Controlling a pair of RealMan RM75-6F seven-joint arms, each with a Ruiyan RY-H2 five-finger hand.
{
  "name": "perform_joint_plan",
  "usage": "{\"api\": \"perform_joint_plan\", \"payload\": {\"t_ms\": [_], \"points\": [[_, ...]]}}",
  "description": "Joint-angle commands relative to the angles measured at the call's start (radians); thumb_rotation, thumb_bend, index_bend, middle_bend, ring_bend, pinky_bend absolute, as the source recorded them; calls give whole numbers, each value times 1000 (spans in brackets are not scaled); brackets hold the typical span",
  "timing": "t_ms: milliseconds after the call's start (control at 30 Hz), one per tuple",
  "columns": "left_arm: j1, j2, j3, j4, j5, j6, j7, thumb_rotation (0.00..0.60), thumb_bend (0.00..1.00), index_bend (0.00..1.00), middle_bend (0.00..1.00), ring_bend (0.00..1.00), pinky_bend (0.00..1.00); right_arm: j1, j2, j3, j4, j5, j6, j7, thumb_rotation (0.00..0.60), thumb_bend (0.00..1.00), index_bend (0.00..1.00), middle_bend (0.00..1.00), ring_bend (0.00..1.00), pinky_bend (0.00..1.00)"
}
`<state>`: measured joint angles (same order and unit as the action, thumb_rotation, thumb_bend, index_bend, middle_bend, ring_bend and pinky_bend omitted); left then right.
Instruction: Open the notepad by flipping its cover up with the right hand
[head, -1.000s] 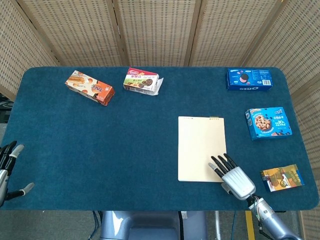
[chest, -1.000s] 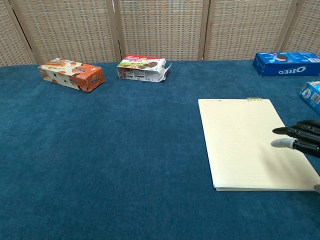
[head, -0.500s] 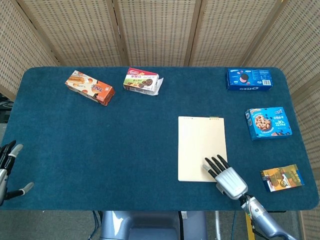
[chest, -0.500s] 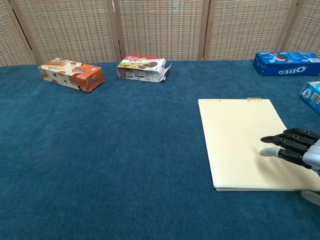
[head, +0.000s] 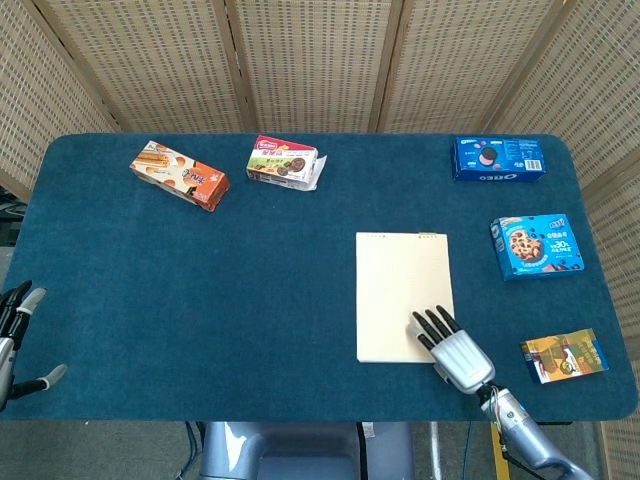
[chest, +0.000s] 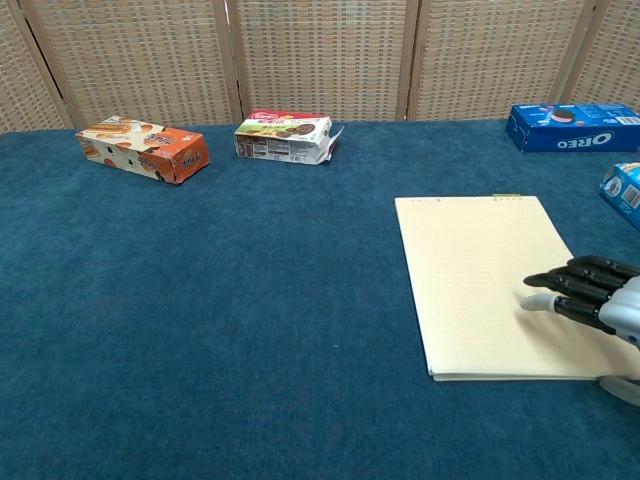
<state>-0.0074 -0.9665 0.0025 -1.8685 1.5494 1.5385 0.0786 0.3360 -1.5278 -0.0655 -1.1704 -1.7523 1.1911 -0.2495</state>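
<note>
The pale yellow notepad (head: 403, 293) lies flat and closed on the blue table, right of centre; in the chest view the notepad (chest: 480, 280) fills the right middle. My right hand (head: 455, 350) is at the pad's near right corner, its dark fingers spread and stretched over the cover. In the chest view the right hand (chest: 592, 297) comes in from the right edge, fingers lying over the cover's right part. It holds nothing. My left hand (head: 18, 335) hangs off the table's left edge, fingers apart and empty.
An orange snack box (head: 180, 174) and a red-green cookie box (head: 284, 162) stand at the back left. A blue Oreo box (head: 499, 158) and a blue cookie box (head: 536, 245) lie at the right. A small orange packet (head: 564, 355) lies beside my right hand.
My right hand slid left from the pad's right edge onto its near right corner, then held almost still. The notepad shifted very slightly. The left hand has not moved.
</note>
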Motion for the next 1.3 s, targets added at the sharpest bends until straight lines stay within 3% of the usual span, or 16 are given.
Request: {"api": "perform_joint_plan", "payload": {"t_ms": [33,433,1100,1300], "points": [[-1,0,0,0,-1,-1,1,600,0,0,0,0,0,1,-6,1,11,3,5,2,600,432,140,68,0,0],[-4,0,-1,-4,-6,-7,5,600,0,0,0,0,0,16,-37,9,51,20,26,30,600,514,201,165,9,0],[-6,0,-1,-3,-11,-13,3,600,0,0,0,0,0,48,-53,32,55,48,41,75,600,558,230,209,69,5],[-7,-1,-2,-3,-15,-15,3,600,0,0,0,0,0,83,-87,62,84,28,84,97,600,556,230,207,75,20]]}}
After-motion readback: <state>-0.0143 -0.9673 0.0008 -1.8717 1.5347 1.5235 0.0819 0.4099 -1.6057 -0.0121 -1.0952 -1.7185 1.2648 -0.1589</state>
